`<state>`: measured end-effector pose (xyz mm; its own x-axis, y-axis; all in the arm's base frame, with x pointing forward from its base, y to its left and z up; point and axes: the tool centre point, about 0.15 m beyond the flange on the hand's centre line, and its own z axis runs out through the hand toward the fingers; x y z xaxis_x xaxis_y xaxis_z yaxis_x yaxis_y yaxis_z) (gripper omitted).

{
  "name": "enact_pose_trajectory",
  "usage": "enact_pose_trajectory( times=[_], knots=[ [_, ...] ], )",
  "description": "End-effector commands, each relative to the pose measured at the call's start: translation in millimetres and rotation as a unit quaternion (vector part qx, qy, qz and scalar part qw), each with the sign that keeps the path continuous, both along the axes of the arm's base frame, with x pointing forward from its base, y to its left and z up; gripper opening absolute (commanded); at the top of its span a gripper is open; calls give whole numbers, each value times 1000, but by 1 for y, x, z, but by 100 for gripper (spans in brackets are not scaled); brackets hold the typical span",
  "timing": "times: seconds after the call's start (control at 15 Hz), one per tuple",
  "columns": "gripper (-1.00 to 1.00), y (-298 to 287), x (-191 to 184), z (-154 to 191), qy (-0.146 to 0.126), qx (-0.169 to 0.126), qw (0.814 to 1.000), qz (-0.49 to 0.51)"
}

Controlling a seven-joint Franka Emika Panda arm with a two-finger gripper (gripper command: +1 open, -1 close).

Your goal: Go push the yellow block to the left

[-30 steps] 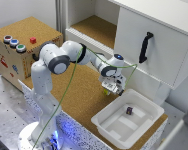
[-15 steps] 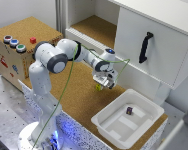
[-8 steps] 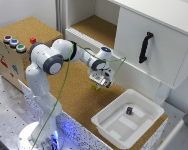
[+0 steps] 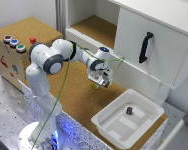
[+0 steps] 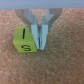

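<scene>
The yellow block (image 5: 25,40) is a small yellow-green cube with black marks, lying on the cork table top. In the wrist view my gripper (image 5: 39,44) is shut, with its fingertips pressed together right beside the block and touching its side. Nothing is held between the fingers. In the exterior view the gripper (image 4: 100,81) hangs low over the cork, with the yellow block (image 4: 94,86) just showing at its lower edge, towards the exterior view's left.
A white tray (image 4: 115,131) with a small dark purple block (image 4: 129,110) stands on the exterior view's right. A wooden box with coloured buttons (image 4: 16,42) is at the left. A white cabinet with a black handle (image 4: 145,46) rises behind.
The arm has swung from above the white tray toward the exterior view's left and is now above the cork surface beside the yellow block.
</scene>
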<state>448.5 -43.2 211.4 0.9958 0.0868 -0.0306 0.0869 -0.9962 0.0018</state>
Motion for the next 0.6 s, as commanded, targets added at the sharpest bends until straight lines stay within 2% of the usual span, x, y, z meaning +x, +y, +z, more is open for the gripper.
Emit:
enact_pose_trajectory(
  times=[0.0, 0.2, 0.47, 0.53],
  knots=[
    [-100, 34, 13, -5, 22, -30, 999, -26],
    [-100, 47, 1, 7, 33, -30, 999, -28],
    [-100, 67, -1, 10, 64, -54, 996, -39],
    [-100, 72, -1, 10, 63, -48, 996, -38]
  ],
)
